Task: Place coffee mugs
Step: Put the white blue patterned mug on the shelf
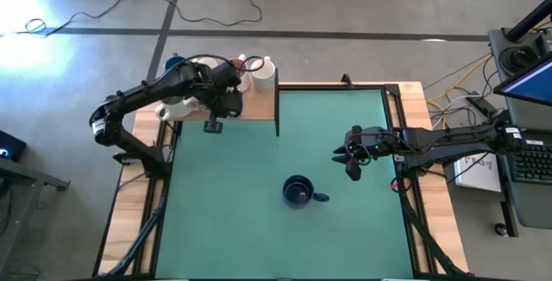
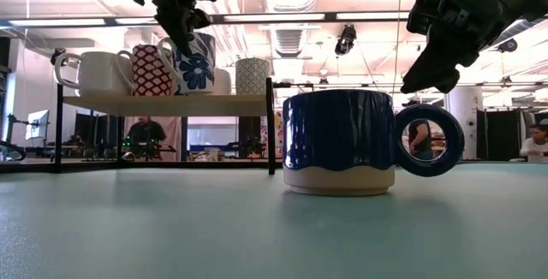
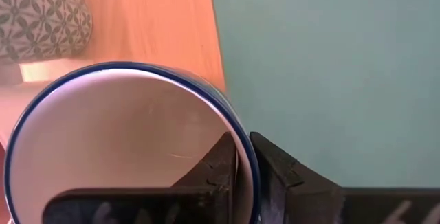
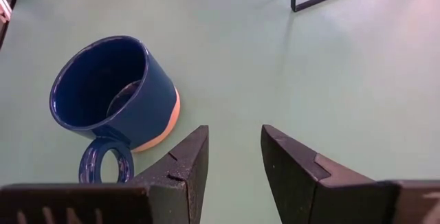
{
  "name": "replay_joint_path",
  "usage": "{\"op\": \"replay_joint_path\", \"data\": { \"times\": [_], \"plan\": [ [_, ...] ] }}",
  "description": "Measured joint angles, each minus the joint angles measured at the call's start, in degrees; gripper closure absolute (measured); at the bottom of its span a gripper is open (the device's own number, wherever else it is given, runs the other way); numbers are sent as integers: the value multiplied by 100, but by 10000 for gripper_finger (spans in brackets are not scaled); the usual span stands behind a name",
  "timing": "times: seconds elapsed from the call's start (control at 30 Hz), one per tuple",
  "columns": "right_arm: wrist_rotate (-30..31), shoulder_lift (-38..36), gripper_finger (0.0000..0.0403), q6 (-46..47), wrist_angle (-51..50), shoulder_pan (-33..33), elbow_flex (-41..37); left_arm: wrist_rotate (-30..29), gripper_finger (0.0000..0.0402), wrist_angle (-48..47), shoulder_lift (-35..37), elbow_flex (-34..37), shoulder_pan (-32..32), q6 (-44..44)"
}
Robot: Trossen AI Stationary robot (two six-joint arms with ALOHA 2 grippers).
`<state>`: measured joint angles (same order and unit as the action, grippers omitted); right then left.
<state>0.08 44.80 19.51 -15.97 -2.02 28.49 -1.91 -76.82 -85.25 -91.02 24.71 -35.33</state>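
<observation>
Mugs mostly line the wooden shelf (image 1: 259, 107); left gripper (image 2: 182, 24) clenches the blue-flowered white mug (image 2: 192, 63) there, while the dark blue glazed mug (image 1: 298, 192) waits on the green surface (image 1: 224, 195) (right gripper (image 1: 349, 154) parted, empty).

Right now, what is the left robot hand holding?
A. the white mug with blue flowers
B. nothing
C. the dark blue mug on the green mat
A: the left gripper pinches the rim of the blue-flowered mug over the shelf.
</observation>
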Motion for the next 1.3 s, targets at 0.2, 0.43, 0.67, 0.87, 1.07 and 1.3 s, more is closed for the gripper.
{"op": "replay_joint_path", "data": {
  "times": [0.2,0.43,0.67,0.87,1.07,1.3],
  "plan": [
    [2,0,280,0,0,0,0,-4,384,1,-31,0,120,-22],
    [1,0,280,0,-1,0,0,-2,383,6,-33,0,199,-22],
    [0,0,280,0,0,0,0,-1,382,63,-36,21,199,22],
    [1,0,280,0,-2,-2,0,-33,382,126,-212,14,258,57],
    [1,0,280,0,-1,-1,0,-48,381,209,-241,16,330,167],
    [2,0,280,0,0,0,0,-17,381,199,-216,-2,330,284]
  ]
}}
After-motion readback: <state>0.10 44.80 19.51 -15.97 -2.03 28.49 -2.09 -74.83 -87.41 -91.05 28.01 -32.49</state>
